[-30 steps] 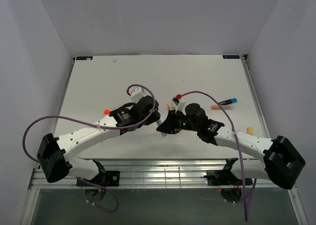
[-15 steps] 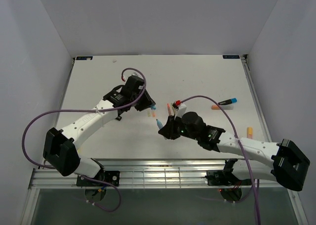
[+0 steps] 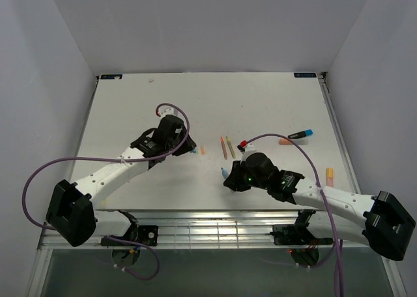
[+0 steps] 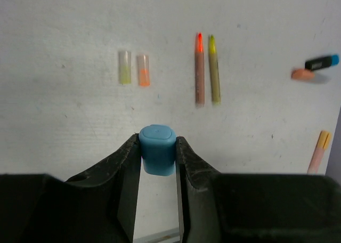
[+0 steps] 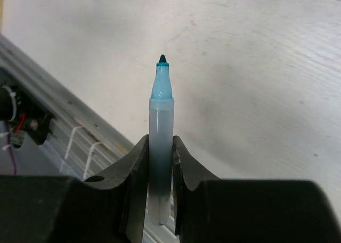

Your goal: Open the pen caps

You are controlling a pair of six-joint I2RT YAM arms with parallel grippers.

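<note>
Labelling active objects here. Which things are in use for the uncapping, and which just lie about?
In use: blue cap, in the left end effector; blue-tipped pen, in the right end effector.
Lying about: yellowish cap, orange cap, orange-tipped pen, yellow-tipped pen, black marker, other markers at the right.

Separation noted within the last second.
The left gripper (image 4: 157,143), clamped on the blue cap (image 4: 157,153), drew off to the left; the right gripper (image 5: 161,147) carried the uncapped pen (image 5: 161,115) back toward its own base.

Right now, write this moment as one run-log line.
left gripper: shut on blue cap | right gripper: shut on uncapped pen | table: two caps, two uncapped pens, more markers at the right
</note>
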